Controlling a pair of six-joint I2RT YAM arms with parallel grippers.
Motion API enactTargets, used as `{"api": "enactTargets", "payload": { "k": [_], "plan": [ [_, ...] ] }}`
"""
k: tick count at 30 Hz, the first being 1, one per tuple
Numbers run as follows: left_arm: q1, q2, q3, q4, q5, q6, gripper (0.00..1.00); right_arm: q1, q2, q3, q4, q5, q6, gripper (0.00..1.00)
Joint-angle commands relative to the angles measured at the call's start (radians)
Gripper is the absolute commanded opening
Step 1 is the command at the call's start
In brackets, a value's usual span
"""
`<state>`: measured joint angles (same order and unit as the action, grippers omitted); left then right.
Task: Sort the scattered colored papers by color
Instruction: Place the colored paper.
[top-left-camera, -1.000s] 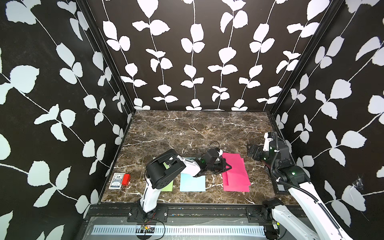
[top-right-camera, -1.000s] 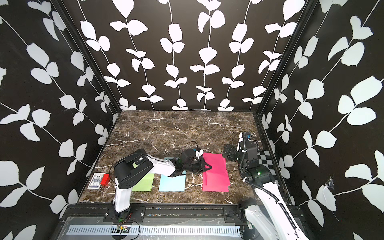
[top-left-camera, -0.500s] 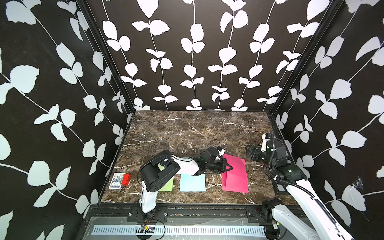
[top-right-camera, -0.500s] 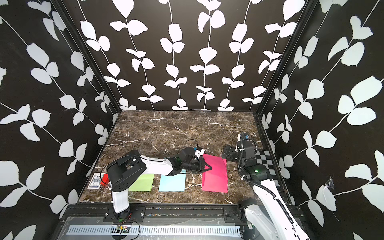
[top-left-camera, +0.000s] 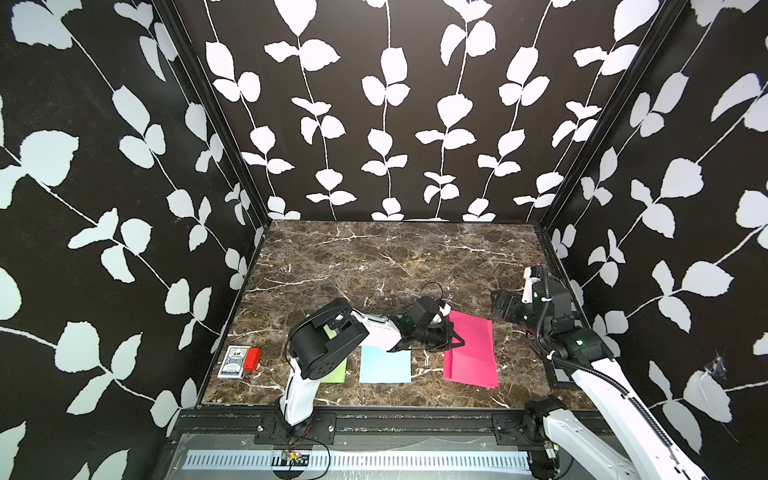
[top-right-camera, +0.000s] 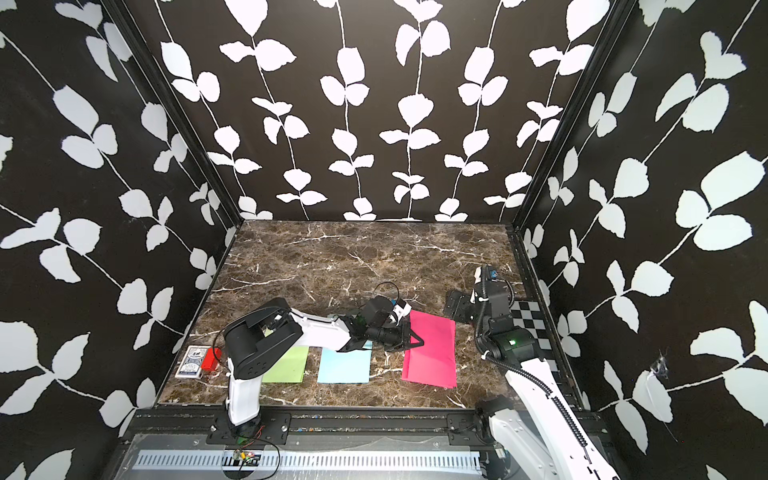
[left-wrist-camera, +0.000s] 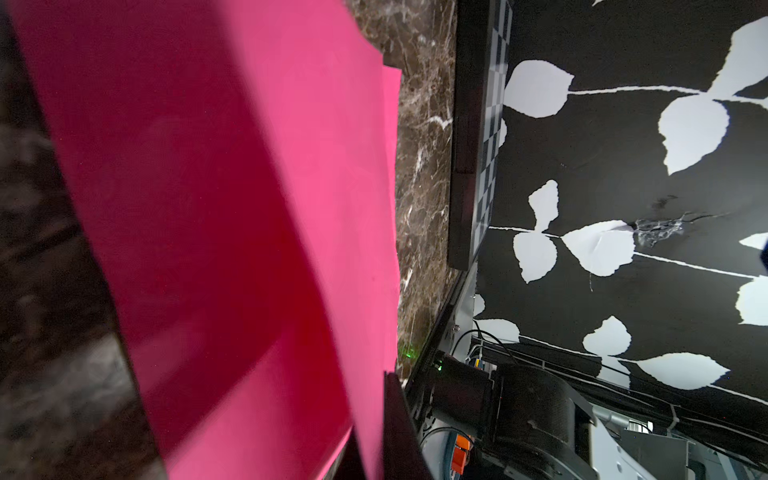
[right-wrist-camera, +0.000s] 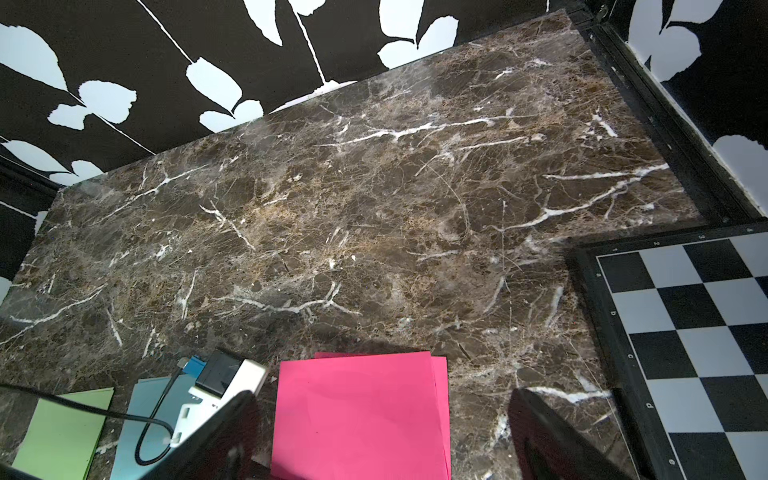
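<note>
Pale blue rectangular paper sheets (top-left-camera: 384, 368): flat pile, near edge of brown marble tabletop (top-left-camera: 395, 257). Light green paper sheets (top-right-camera: 286, 365) just beside blue pile, left-arm side. Magenta-pink paper stack (top-left-camera: 471, 357) near blue pile, opposite side. Left gripper (top-left-camera: 451, 343) between blue pile and pink stack: jaws closed, pinching top pink sheet (left-wrist-camera: 208, 208) by edge. Right gripper (top-left-camera: 503, 309) beyond pink stack from blue pile: jaws wide apart, empty.
</note>
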<state>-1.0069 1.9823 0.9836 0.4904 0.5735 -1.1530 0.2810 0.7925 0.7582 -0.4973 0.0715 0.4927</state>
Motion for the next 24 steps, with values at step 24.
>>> {"api": "enactTargets", "payload": {
  "k": [24],
  "plan": [
    [0.082,0.013,0.115,-0.151,0.219,0.123,0.00,-0.003,0.021,-0.026,0.028,0.017,-0.011,0.94]
  ]
}}
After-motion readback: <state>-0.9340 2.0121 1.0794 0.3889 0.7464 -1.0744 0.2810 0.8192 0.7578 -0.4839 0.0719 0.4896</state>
